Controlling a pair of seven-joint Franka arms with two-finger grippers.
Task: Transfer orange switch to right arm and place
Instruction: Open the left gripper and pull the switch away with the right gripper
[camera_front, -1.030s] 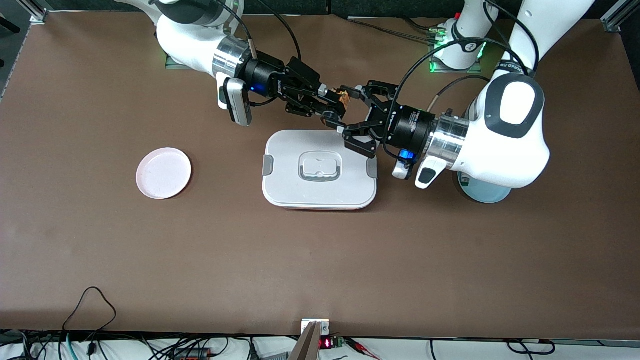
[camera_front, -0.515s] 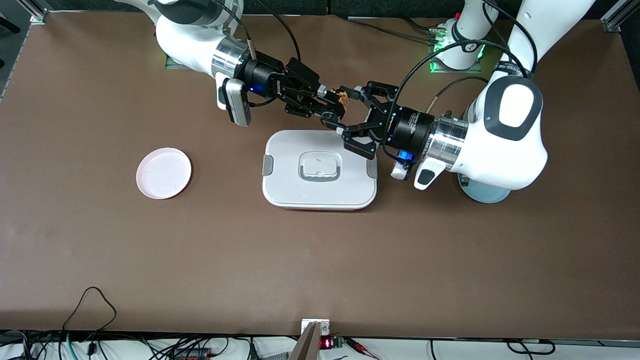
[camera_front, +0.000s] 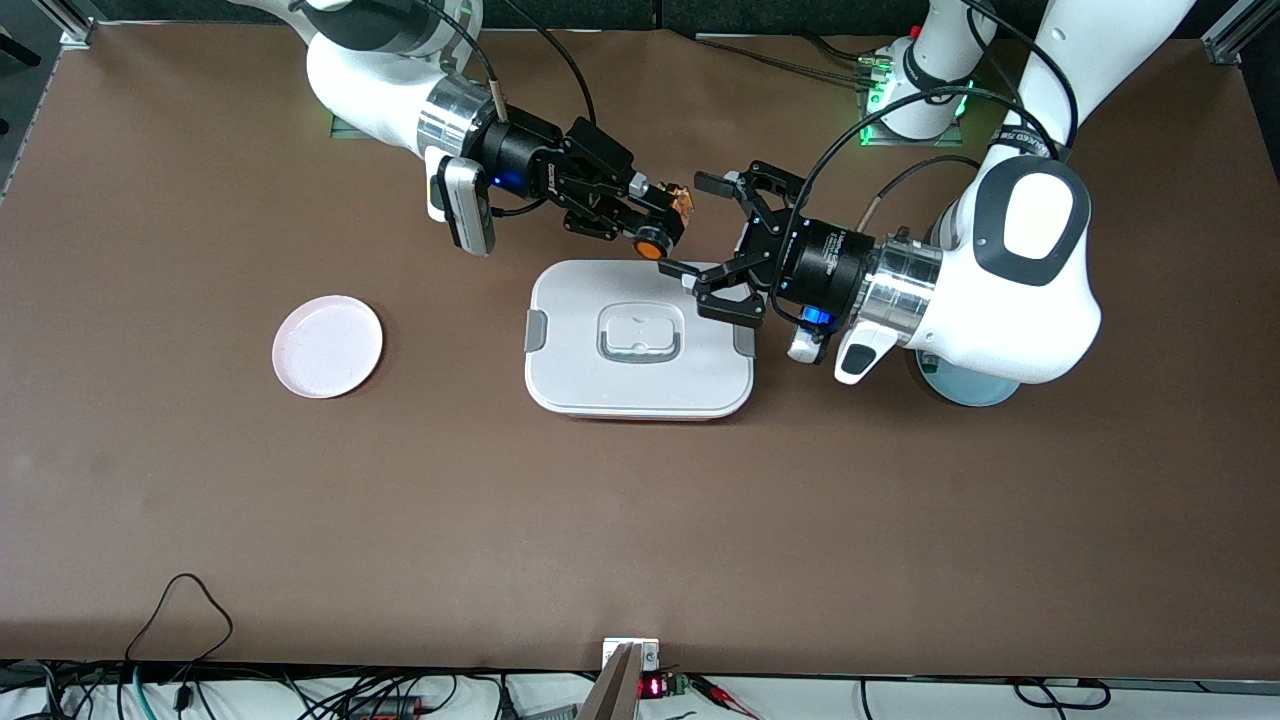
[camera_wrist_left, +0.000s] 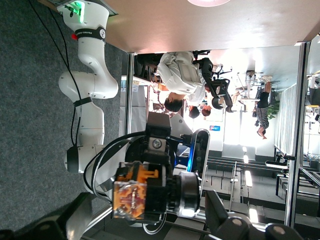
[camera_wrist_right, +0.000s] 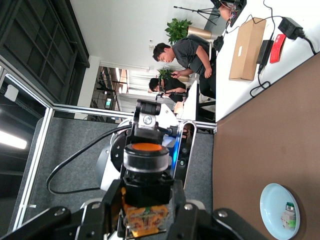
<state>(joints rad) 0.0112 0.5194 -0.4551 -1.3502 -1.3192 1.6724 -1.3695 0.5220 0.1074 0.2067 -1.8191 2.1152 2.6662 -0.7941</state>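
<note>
The orange switch (camera_front: 665, 215), a black body with a round orange cap and brassy terminals, hangs in the air over the table just off the white container's edge. My right gripper (camera_front: 662, 218) is shut on its body. In the right wrist view the switch (camera_wrist_right: 147, 192) sits clamped between both fingers (camera_wrist_right: 100, 217), cap pointing away. My left gripper (camera_front: 697, 228) stands open a short way from the switch, toward the left arm's end, its fingers apart and touching nothing. The left wrist view shows the switch (camera_wrist_left: 142, 192) ahead, clear of the open fingers (camera_wrist_left: 227, 222).
A white lidded container (camera_front: 560, 375) lies mid-table under both hands. A pink plate (camera_front: 327, 346) sits toward the right arm's end. A pale blue plate (camera_front: 968, 390) lies under the left arm, and the right wrist view shows a small white-and-green part (camera_wrist_right: 288, 212) on it.
The left gripper has opened and let go of the switch. The right gripper keeps its hold and has pulled the switch slightly toward the right arm's base.
</note>
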